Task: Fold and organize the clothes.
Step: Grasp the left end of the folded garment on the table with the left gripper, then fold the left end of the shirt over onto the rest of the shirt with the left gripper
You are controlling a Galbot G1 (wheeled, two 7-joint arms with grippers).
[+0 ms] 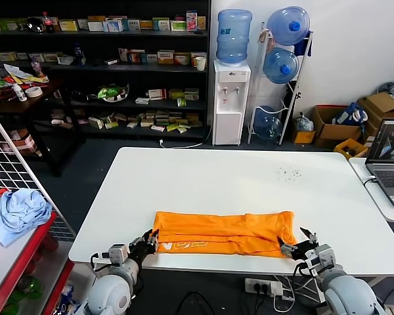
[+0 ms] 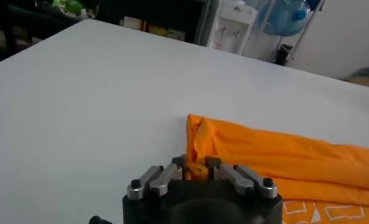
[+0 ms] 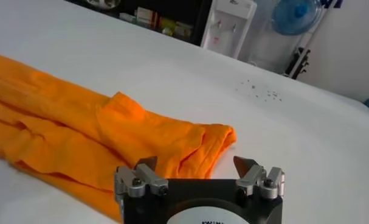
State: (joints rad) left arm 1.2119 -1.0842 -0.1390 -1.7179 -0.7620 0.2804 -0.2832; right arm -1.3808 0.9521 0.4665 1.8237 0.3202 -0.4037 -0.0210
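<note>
The orange T-shirt (image 1: 223, 233) lies folded into a long band near the front edge of the white table (image 1: 249, 177), with pale lettering on its front layer. My left gripper (image 1: 146, 241) is at the band's left end and is closing on a pinch of the orange cloth (image 2: 197, 171). My right gripper (image 1: 302, 246) is at the band's right end, open, its jaws spread just short of the cloth's corner (image 3: 214, 140). The shirt also shows in the left wrist view (image 2: 281, 158).
A light blue cloth bundle (image 1: 16, 213) lies on a red rack at the left. A laptop (image 1: 389, 161) sits on a side table at the right. Shelves, a water dispenser (image 1: 230, 98) and boxes stand behind the table.
</note>
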